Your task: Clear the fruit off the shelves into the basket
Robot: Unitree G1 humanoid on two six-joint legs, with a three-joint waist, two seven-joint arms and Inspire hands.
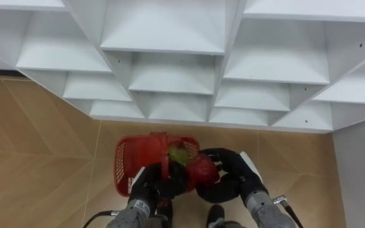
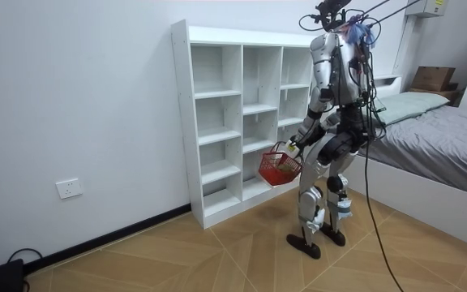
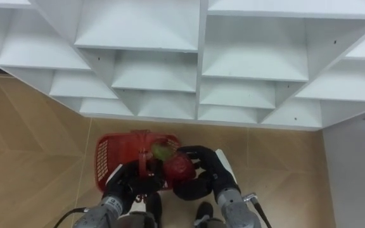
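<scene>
I see the robot standing upright on the wood floor [image 2: 177, 251], facing the white closet [image 2: 217, 122], whose shelves are bare in my eye views; a bed [image 2: 436, 138] is behind it. The red basket [image 1: 132, 161] hangs in front of its waist, level with the lower shelves. The left hand [image 1: 149, 185] is clenched around the basket's handle. The right hand [image 1: 232, 170] grasps a red fruit [image 1: 201, 170] at the basket's right rim, fingers curled around it. A green fruit [image 1: 179, 154] lies in the basket, just beside the red one.
</scene>
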